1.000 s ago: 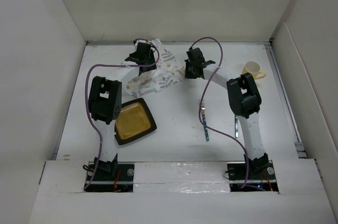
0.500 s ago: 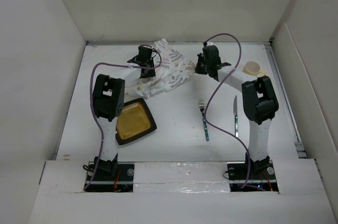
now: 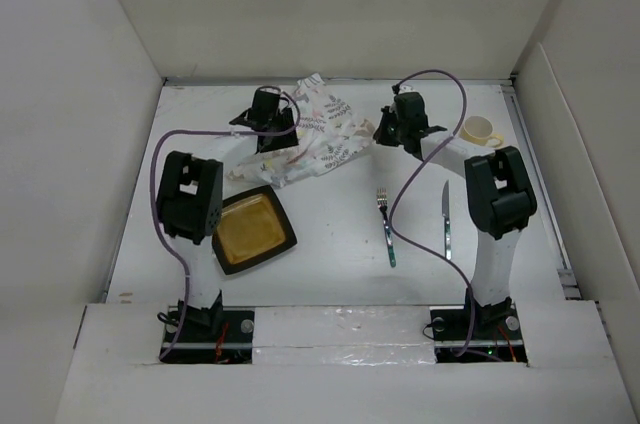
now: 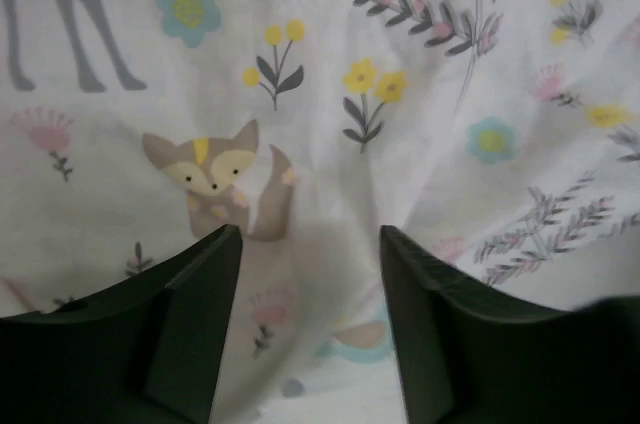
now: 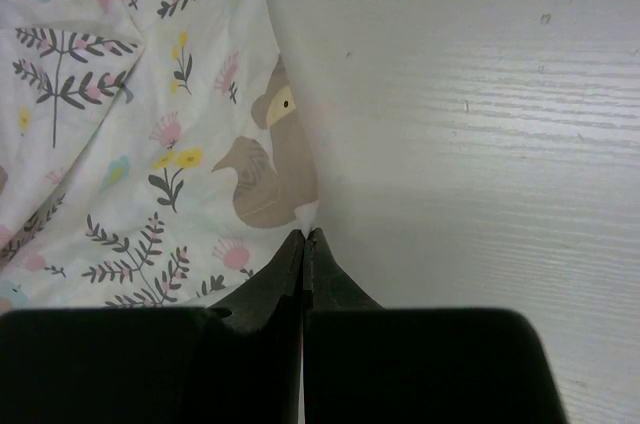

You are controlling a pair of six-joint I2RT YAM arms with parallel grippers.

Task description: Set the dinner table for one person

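Note:
The white placemat (image 3: 322,132), printed with animals and plants, lies crumpled at the back of the dinner table (image 3: 330,284). My left gripper (image 3: 268,136) is above its left part. In the left wrist view the placemat (image 4: 300,74) fills the frame, and the left gripper (image 4: 310,236) is about half open over it. My right gripper (image 3: 384,132) is at the cloth's right end. There the right gripper (image 5: 305,232) is shut on a corner tip of the placemat (image 5: 150,124).
A yellow plate with a black rim (image 3: 253,229) lies near the left arm. A fork (image 3: 386,229) and a knife (image 3: 446,219) lie side by side in front of the right arm. A yellow cup (image 3: 480,130) stands at the back right.
My right gripper has moved right with the placemat's corner, drawing the cloth out. My left gripper's jaws are open over the cloth, and the left arm's elbow has swung left.

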